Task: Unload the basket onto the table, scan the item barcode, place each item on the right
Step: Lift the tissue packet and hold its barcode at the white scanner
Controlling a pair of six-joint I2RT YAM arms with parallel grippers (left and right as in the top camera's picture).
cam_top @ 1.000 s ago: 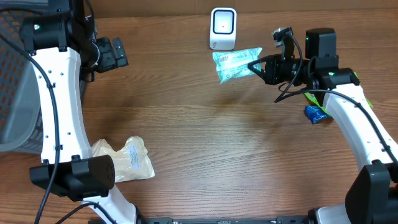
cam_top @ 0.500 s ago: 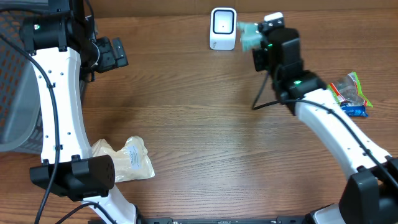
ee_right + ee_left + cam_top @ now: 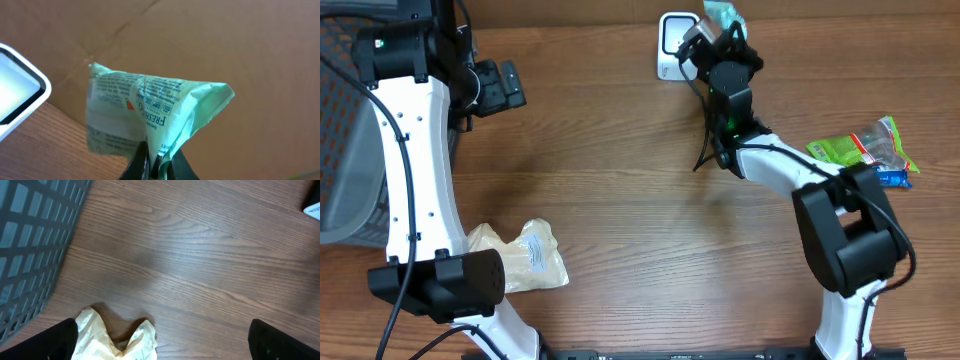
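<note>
At the far edge of the worktop (image 3: 620, 200), the right gripper (image 3: 717, 30) is pinching a pale green packet (image 3: 723, 14), jaws pressed together on its lower edge. In the right wrist view the dark fingertips (image 3: 139, 167) meet at the bottom of the frame, right gripper (image 3: 156, 160) shut on a fold of the green packet (image 3: 150, 107). The packet stands up out of the gripper, crumpled, printed side to the camera, word "FRESH" readable. It is clear of the worktop.

The white scanner (image 3: 677, 45) sits just beside the right gripper, on its left in the overhead. In the wrist view the scanner (image 3: 17, 95) shows at the left with a small gap to the packet; no barcode can be made out. A brown board (image 3: 225, 45) fills the background behind the packet.

The left gripper (image 3: 502, 86) is spread wide with nothing between the fingers, well apart from the packet and scanner. In the left wrist view the left gripper (image 3: 162, 330) has its two black fingers (image 3: 50, 340) at the bottom corners. A beige bag (image 3: 115, 340) lies on the worktop low between them, not touched. The overhead puts the beige bag (image 3: 525, 255) near the left arm's base, well apart from that gripper. A grey basket (image 3: 30, 245) is off to the left gripper's left side.

Snack packs (image 3: 860, 148) and a blue pack (image 3: 892, 178) lie on the worktop well apart from the right gripper, beside that arm's elbow.
</note>
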